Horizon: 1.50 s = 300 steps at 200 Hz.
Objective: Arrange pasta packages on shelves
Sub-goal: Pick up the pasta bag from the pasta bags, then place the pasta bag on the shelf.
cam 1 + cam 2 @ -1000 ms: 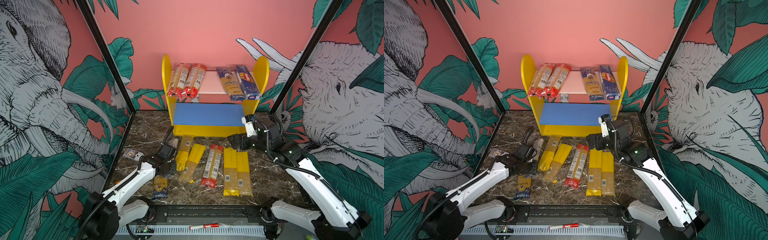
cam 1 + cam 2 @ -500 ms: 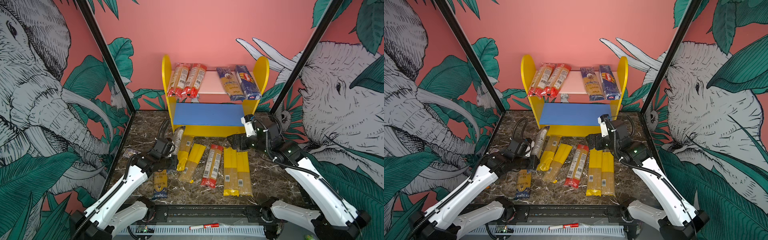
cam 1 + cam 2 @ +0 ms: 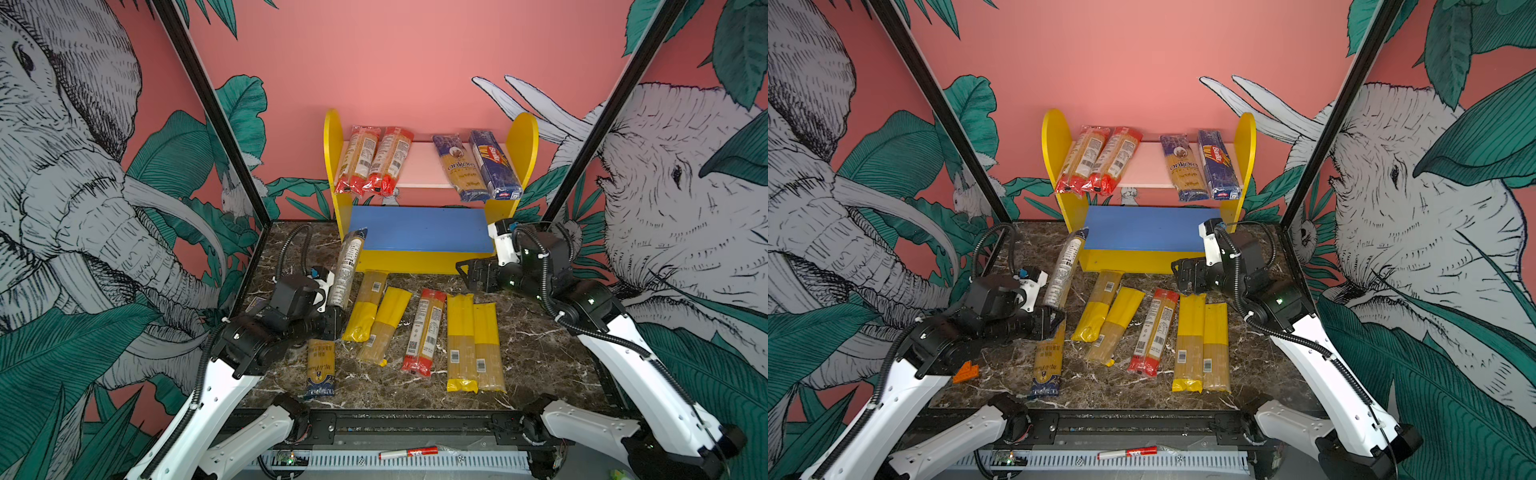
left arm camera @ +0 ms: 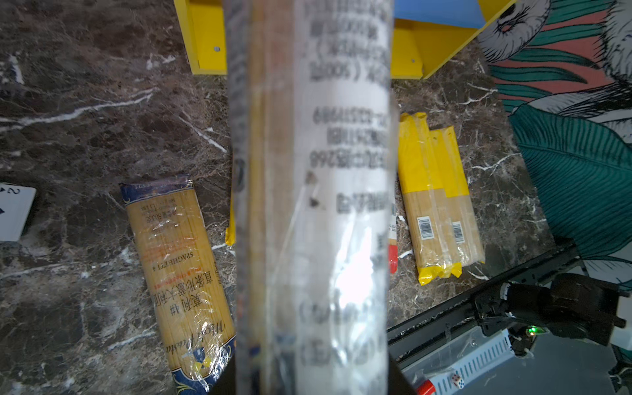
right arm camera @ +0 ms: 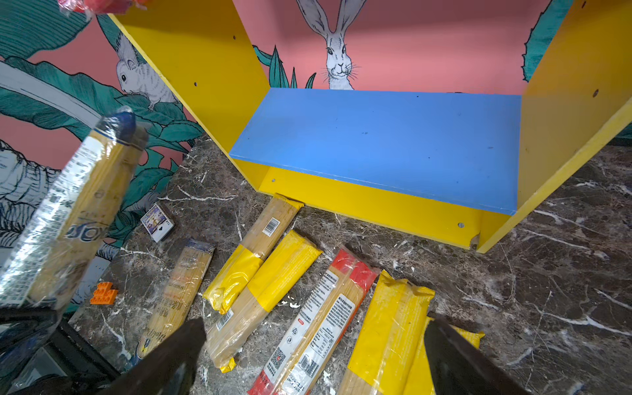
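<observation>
I count eleven pasta packs in all.

Four lie on the pink top board (image 3: 419, 166) of the shelves (image 3: 332, 166). Two red-ended packs (image 3: 359, 162) lie side by side on the left arm's side. A dark blue bag (image 3: 459, 166) and a blue Barilla box (image 3: 494, 166) lie on the right arm's side. All four stick out over the front edge. The blue bottom board (image 3: 419, 228) sits lower down.

Six packs lie flat on the marble table (image 3: 540, 353) in front of the shelves. Four of them are half yellow. One slanted yellow pair (image 3: 368, 307) lies touching near the middle. One straight yellow pair (image 3: 459, 340) lies pressed side by side. Between the two pairs lies one red-ended table pack (image 3: 426, 332). One blue-ended pack (image 3: 320, 365) lies closest to the left arm.

The last one, the held pack (image 3: 349, 266), is up in the air. The left gripper (image 3: 336, 316) squeezes its bottom end tight. The pack tilts up, and its dark blue top is near the front corner of the shelves on the left arm's side.

The right gripper (image 5: 314, 323) hangs over the table just in front of the shelves. Its two fingers (image 5: 171, 355) are spread wide and hold nothing.

There are three little things too. One orange toy brick (image 3: 966, 371) and one card box (image 5: 158, 222) sit on the table by the left arm. One red-and-white marker pen (image 3: 409, 452) lies on the front rail.
</observation>
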### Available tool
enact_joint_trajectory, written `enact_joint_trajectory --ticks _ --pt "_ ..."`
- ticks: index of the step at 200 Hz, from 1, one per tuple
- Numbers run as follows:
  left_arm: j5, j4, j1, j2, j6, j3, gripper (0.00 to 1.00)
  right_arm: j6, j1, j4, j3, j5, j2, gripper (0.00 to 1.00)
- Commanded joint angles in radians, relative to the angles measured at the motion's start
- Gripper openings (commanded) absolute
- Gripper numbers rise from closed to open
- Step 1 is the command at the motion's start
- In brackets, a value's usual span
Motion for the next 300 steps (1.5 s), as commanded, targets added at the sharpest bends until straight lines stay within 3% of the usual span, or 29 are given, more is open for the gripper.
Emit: enact_joint_trajectory --ticks 1,53,98,174,209,257,273,300 --pt "-0.053 0.053 -0.002 -0.055 0.041 0.089 0.00 0.008 -0.004 -0.004 0.036 0.013 0.012 0.99" --pt "-0.080 0.048 -0.002 -0.065 0.073 0.222 0.00 0.004 -0.004 -0.017 0.082 0.019 0.038 0.99" --pt "-0.020 0.093 -0.002 0.046 0.114 0.401 0.00 0.000 -0.004 -0.018 0.122 0.016 0.042 0.99" --pt "0.081 0.236 -0.002 0.450 0.174 0.779 0.00 -0.039 -0.004 -0.078 0.192 0.042 0.011 0.99" --pt "0.111 0.278 -0.003 0.705 0.192 1.043 0.00 -0.048 -0.004 -0.113 0.216 0.075 -0.023 0.99" --pt "-0.122 0.327 -0.007 1.018 0.328 1.425 0.00 -0.035 -0.004 -0.158 0.225 0.106 -0.025 0.99" --pt "-0.106 0.346 -0.008 1.084 0.304 1.506 0.00 -0.034 -0.004 -0.158 0.218 0.110 -0.026 0.99" --pt "-0.069 0.443 -0.008 1.117 0.240 1.484 0.00 -0.035 -0.004 -0.163 0.226 0.120 -0.020 0.99"
